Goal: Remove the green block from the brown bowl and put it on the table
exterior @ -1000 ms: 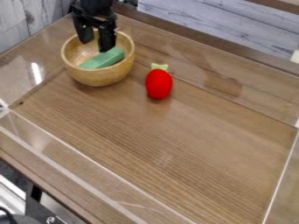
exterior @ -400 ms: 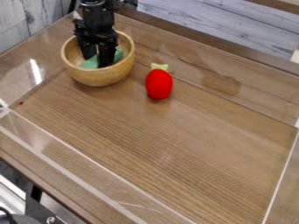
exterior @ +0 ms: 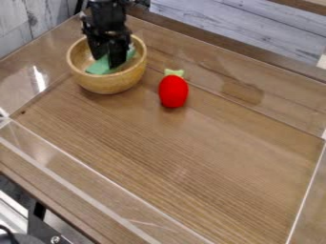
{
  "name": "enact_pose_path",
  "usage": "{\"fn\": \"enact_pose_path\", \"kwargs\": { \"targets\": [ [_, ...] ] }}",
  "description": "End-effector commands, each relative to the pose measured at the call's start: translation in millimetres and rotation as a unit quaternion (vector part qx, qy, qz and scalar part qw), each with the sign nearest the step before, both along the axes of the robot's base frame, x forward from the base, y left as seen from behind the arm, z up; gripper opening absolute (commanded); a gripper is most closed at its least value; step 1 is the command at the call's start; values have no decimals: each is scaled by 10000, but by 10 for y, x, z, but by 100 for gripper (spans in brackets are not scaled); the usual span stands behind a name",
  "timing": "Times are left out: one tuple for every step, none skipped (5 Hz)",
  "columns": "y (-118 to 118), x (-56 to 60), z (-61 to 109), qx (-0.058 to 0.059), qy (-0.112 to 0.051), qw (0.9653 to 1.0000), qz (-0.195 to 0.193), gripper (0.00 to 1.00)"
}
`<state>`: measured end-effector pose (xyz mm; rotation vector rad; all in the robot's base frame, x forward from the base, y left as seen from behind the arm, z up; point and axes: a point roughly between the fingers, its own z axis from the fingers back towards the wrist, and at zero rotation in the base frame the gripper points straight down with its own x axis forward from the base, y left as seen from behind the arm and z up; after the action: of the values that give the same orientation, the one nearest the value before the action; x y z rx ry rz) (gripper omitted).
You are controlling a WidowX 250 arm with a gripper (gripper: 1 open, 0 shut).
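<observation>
The brown bowl [exterior: 107,80] stands at the back left of the table [exterior: 178,162]. Inside it lies the light green block [exterior: 102,68], partly covered by my black gripper [exterior: 111,59]. The gripper reaches straight down into the bowl, and its fingers have drawn together around the middle of the block. Only the block's left end and a sliver on the right show.
A red strawberry-like toy [exterior: 173,90] stands on the table just right of the bowl. Clear raised walls [exterior: 26,124] run along the table's edges. A grey plank wall [exterior: 242,24] is behind the table.
The gripper dropped lower into the bowl and its fingers closed from wide apart onto the green block. Bowl and red toy stayed put.
</observation>
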<state>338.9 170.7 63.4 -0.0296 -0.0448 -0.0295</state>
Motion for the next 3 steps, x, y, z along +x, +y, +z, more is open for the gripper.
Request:
{"fn": "enact_pose_path", "kwargs": {
  "targets": [
    [-58, 48, 534, 161, -564, 9983, 72, 0],
    [-165, 56, 740, 106, -736, 9972, 94, 0],
    [-426, 50, 835, 16, -791, 9968, -72, 0]
  ]
}}
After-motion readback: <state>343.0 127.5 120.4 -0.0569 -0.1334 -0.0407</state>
